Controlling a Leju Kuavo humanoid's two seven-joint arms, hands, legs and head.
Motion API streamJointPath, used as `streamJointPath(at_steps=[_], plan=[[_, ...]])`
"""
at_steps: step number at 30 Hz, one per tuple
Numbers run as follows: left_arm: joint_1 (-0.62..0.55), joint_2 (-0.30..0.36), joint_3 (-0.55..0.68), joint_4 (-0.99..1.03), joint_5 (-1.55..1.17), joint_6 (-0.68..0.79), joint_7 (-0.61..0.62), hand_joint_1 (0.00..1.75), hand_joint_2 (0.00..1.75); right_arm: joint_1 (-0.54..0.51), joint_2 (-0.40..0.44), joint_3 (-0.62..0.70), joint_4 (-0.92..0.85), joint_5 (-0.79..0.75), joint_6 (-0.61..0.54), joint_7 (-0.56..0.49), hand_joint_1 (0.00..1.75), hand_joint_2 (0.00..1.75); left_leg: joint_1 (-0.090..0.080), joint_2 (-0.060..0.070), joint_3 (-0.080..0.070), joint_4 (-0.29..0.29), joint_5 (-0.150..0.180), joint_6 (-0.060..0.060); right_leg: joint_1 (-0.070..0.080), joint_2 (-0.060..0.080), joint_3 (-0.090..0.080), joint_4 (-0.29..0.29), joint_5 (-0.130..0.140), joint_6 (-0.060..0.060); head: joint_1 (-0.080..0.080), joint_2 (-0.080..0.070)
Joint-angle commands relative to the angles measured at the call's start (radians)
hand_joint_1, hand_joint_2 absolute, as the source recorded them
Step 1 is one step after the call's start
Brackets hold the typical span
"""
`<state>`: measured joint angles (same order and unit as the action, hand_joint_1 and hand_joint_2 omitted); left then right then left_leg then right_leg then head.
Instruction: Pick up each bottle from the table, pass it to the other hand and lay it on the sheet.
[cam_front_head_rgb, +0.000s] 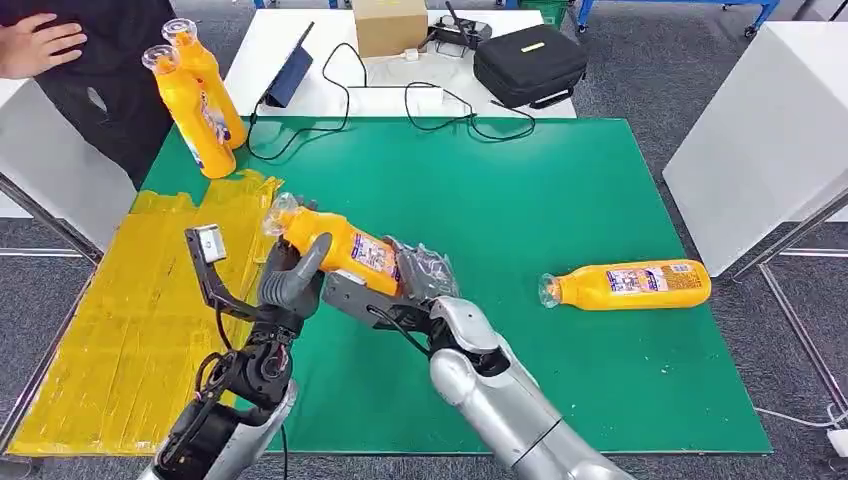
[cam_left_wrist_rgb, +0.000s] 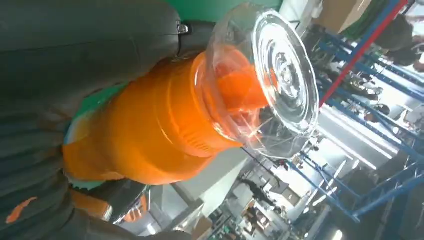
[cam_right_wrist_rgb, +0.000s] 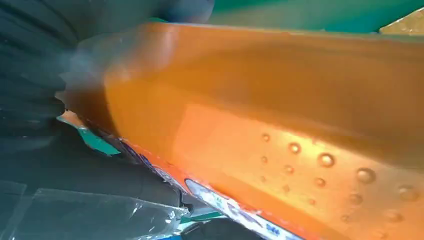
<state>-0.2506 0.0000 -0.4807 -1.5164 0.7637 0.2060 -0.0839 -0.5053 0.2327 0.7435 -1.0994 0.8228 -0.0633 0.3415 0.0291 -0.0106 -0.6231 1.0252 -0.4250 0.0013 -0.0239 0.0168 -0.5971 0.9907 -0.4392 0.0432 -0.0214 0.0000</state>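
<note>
An orange bottle with a clear cap hangs tilted above the green mat, just right of the yellow sheet. My left hand is open around the neck end, and the left wrist view shows the bottle against that hand. My right hand grips the base end; in the right wrist view the bottle sits close against the hand. A second orange bottle lies on its side on the mat at the right.
Two orange bottles stand at the far left corner where sheet and mat meet. A person stands behind them. A black case, a cardboard box, a tablet and cables lie beyond the mat. A white table stands to the right.
</note>
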Motion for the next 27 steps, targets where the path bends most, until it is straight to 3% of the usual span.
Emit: streamJointPath(at_steps=[1, 3, 14, 15, 17, 18, 26, 27], plan=[[-0.028, 0.016, -0.063, 0.099, -0.005, 0.010, 0.010, 0.00, 1.75, -0.067, 0.029, 0.140, 0.071, 0.035, 0.020, -0.040, 1.75, 1.75, -0.001, 0.002, 0.003, -0.001, -0.001, 0.001, 0.000, 0.001, 0.002, 0.000, 0.000, -0.002, 0.000, 0.000], [-0.029, 0.018, -0.062, 0.099, -0.005, 0.010, 0.011, 0.00, 1.75, -0.065, 0.030, 0.145, 0.072, 0.038, 0.019, -0.039, 1.75, 1.75, -0.001, 0.004, 0.007, -0.002, -0.002, 0.002, 0.000, 0.001, 0.006, 0.000, -0.002, -0.004, 0.000, 0.000], [-0.029, 0.008, -0.029, 0.132, 0.071, -0.004, 0.033, 0.00, 1.75, -0.102, 0.038, 0.176, 0.084, 0.032, 0.012, -0.038, 1.75, 1.75, -0.001, 0.002, 0.002, 0.000, -0.001, 0.001, 0.000, 0.000, 0.002, 0.000, -0.001, -0.002, 0.000, 0.000], [-0.030, 0.008, -0.031, 0.134, 0.072, -0.004, 0.033, 0.00, 0.00, -0.103, 0.038, 0.177, 0.086, 0.030, 0.012, -0.038, 1.75, 1.75, -0.001, 0.002, 0.003, 0.000, -0.001, 0.001, 0.000, 0.000, 0.003, 0.001, -0.001, -0.003, 0.000, 0.000], [-0.030, 0.012, -0.034, 0.143, 0.083, -0.008, 0.037, 0.00, 0.00, -0.105, 0.040, 0.173, 0.095, 0.024, 0.009, -0.044, 1.75, 1.75, -0.001, 0.003, 0.004, -0.001, -0.001, 0.001, 0.000, 0.000, 0.003, 0.000, -0.001, -0.003, 0.000, 0.000], [-0.030, 0.012, -0.035, 0.149, 0.090, -0.007, 0.042, 0.00, 1.75, -0.105, 0.041, 0.171, 0.098, 0.022, 0.008, -0.046, 1.75, 1.75, -0.001, 0.003, 0.006, -0.001, -0.002, 0.002, 0.000, -0.001, 0.005, 0.000, -0.002, -0.004, 0.000, 0.000], [-0.027, 0.015, -0.043, 0.163, 0.111, -0.006, 0.055, 0.00, 1.75, -0.105, 0.040, 0.165, 0.102, 0.018, 0.001, -0.052, 1.75, 1.75, -0.001, 0.002, 0.005, -0.001, -0.001, 0.002, 0.000, 0.000, 0.004, 0.001, -0.001, -0.003, 0.000, 0.000], [-0.025, 0.015, -0.044, 0.163, 0.111, -0.007, 0.054, 0.00, 0.00, -0.106, 0.038, 0.164, 0.103, 0.018, 0.000, -0.052, 1.75, 1.75, -0.001, 0.002, 0.003, -0.001, -0.001, 0.001, 0.000, 0.000, 0.003, 0.000, -0.001, -0.002, 0.000, 0.000]])
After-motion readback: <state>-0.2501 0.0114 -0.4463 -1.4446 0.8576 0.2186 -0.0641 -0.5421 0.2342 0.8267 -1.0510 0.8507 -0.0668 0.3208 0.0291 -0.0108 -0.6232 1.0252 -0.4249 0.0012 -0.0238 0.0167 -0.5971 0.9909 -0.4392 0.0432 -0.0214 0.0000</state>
